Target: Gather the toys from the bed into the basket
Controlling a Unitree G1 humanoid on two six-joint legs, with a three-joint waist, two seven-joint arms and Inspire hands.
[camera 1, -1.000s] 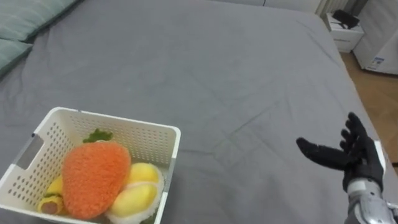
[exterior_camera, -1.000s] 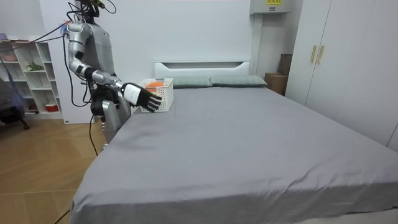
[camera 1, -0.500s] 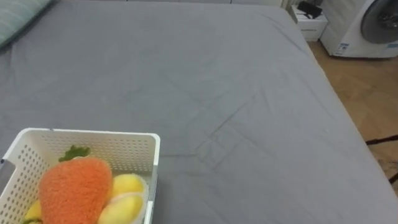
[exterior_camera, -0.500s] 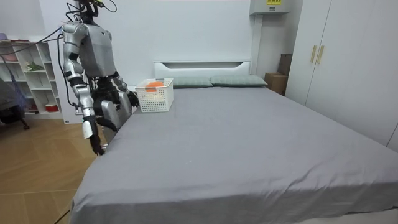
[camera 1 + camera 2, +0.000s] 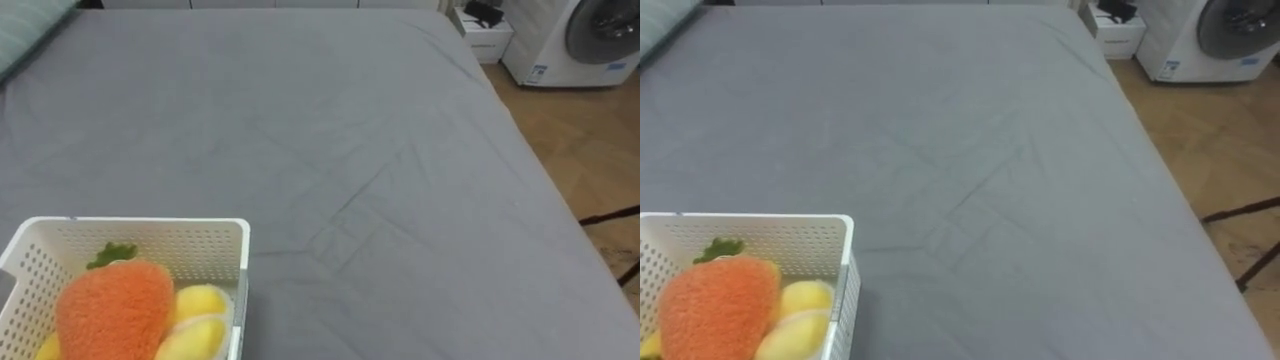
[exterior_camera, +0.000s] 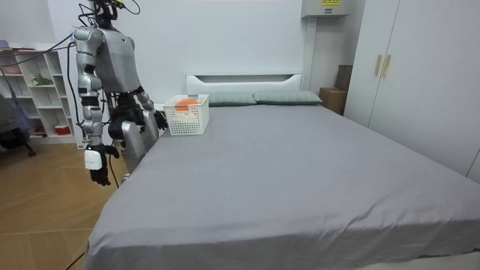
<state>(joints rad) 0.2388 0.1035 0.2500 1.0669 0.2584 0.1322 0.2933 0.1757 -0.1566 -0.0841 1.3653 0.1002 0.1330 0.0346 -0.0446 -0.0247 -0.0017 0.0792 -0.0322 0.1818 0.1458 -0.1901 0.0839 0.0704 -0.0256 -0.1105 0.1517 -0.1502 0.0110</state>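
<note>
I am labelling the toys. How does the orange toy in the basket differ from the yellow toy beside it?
The orange toy has green leaves on top; the yellow toy shows none. The orange toy looks clearly bigger than the yellow toy. The orange toy lies left of the yellow toy, which is by the right wall of the basket. Both lie in this white basket on the grey bed.

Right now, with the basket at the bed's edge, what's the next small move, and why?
Probably bring the left hand to the rim of the white basket for a hold. The orange plush toy and the yellow toys lie inside it, I see no toy on the grey bed, and the right hand hangs by the robot's side.
</note>
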